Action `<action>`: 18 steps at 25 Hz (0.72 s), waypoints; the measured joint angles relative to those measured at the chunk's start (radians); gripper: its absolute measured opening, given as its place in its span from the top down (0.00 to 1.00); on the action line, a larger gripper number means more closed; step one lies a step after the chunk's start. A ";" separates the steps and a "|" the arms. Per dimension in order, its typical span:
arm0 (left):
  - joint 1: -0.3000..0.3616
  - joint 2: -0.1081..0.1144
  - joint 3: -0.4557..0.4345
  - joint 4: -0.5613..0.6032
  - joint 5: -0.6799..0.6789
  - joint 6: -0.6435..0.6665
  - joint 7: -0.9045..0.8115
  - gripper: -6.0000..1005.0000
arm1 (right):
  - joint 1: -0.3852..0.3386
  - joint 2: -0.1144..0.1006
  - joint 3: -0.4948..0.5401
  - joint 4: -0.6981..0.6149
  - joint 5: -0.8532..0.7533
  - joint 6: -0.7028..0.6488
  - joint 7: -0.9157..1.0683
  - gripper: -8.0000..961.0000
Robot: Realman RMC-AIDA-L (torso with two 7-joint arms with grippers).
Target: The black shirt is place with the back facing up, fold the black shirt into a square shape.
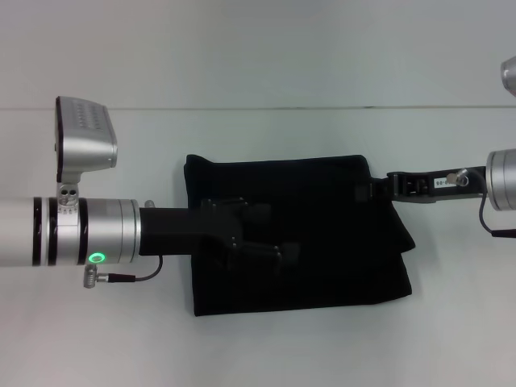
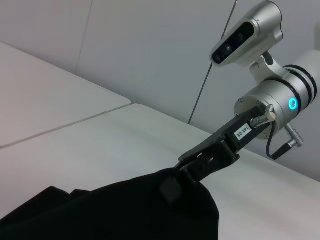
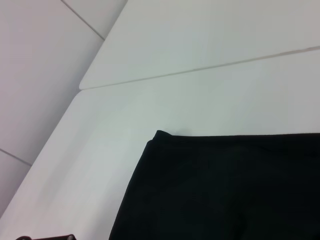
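Observation:
The black shirt (image 1: 322, 274) lies on the white table as a folded, roughly rectangular block; it also shows in the left wrist view (image 2: 125, 215) and the right wrist view (image 3: 230, 190). My left gripper (image 1: 270, 232) reaches in from the left and hovers over the shirt's middle, its fingers spread apart with nothing between them. My right gripper (image 1: 364, 191) comes in from the right at the shirt's far right corner. Seen from the left wrist, the right gripper (image 2: 175, 185) is closed on a raised fold of the fabric there.
The white table (image 1: 242, 355) surrounds the shirt, with bare surface in front and to both sides. A seam (image 1: 258, 108) runs across behind the shirt, and beyond it is more of the white table. The table's left corner (image 3: 82, 87) shows in the right wrist view.

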 joint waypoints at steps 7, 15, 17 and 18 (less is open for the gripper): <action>-0.005 -0.001 0.000 0.000 -0.001 -0.009 -0.023 0.05 | -0.029 0.002 -0.007 0.019 -0.010 0.016 0.007 0.89; -0.025 0.007 0.000 0.003 -0.007 -0.102 -0.094 0.05 | -0.070 -0.017 0.001 0.034 -0.014 0.021 -0.001 0.84; -0.030 0.007 0.000 0.003 -0.019 -0.159 -0.129 0.05 | -0.075 -0.029 0.006 0.033 -0.012 0.023 0.000 0.80; -0.033 0.007 0.000 0.003 -0.026 -0.191 -0.150 0.05 | -0.077 -0.036 0.010 0.033 -0.011 0.023 0.002 0.78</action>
